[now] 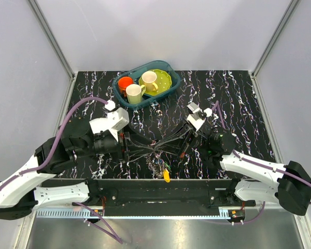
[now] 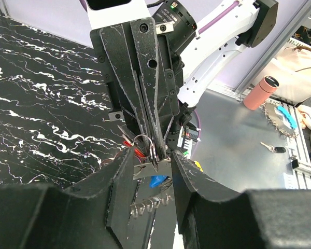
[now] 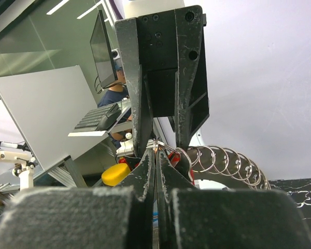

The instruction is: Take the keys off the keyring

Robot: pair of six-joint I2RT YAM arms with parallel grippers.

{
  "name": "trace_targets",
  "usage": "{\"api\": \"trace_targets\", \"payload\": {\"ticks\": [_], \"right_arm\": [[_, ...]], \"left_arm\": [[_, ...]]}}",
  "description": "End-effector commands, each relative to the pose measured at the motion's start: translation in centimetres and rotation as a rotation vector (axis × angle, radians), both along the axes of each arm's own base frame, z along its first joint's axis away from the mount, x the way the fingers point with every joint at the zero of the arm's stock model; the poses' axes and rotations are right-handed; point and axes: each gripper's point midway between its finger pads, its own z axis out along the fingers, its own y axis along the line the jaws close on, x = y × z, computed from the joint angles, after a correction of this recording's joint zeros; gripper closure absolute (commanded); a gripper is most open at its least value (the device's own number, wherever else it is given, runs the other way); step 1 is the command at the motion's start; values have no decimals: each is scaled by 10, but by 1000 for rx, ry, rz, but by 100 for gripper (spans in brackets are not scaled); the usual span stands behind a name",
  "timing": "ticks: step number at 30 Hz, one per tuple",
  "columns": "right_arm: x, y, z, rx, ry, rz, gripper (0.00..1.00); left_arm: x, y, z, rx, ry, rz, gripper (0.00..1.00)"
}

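Left gripper (image 2: 151,170) clenched on a grey key (image 2: 144,173); right gripper (image 2: 153,151) pinched tight on the keyring (image 2: 146,142), tips meeting. Keys (image 1: 160,165) bunch by table's (image 1: 238,104) near edge, yellow key (image 1: 167,176) outermost.

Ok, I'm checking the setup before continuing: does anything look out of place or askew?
Nothing spilled or broken. Only oddity: the keys, pinched between left gripper and right gripper, dangle at the near edge of the table, yellow key lowest.
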Motion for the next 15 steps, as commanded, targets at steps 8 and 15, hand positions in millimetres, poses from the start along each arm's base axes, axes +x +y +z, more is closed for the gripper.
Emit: {"api": "trace_targets", "payload": {"ticks": [8, 15], "right_arm": [[-27, -35, 44, 237, -173, -5, 100], [-26, -33, 43, 232, -173, -3, 100]], "left_arm": [[2, 12, 12, -54, -12, 48, 62], [1, 6, 9, -43, 20, 34, 64]]}}
